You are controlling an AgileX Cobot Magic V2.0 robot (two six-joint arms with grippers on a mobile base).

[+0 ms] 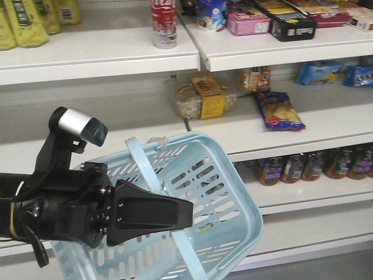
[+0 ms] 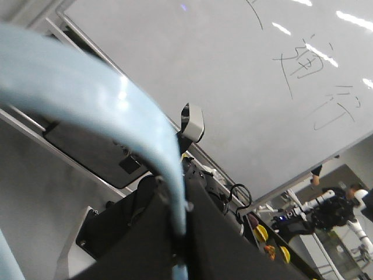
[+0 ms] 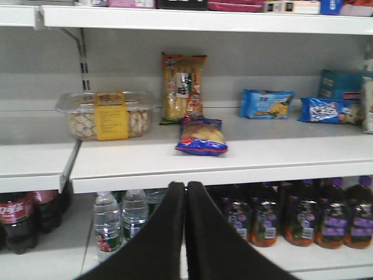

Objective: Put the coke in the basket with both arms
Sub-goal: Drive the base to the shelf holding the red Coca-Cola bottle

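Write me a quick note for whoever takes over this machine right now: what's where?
The left pincer is shut on the handle strap of the basket, which hangs tilted in front of the shelves.
The right pincer is shut and holds nothing; it faces the snack shelf.
The coke stands untouched on the top shelf; none shows in the basket.
Done: basket lifted. Left: grasp the coke with the right pincer and put it in the basket.

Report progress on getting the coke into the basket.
Done: left claw is shut on the handle strap of the basket, held tilted. In hand: right claw, shut and empty, faces the middle shelf. Left: the coke stands ungrasped on the top shelf; none shows in the basket.
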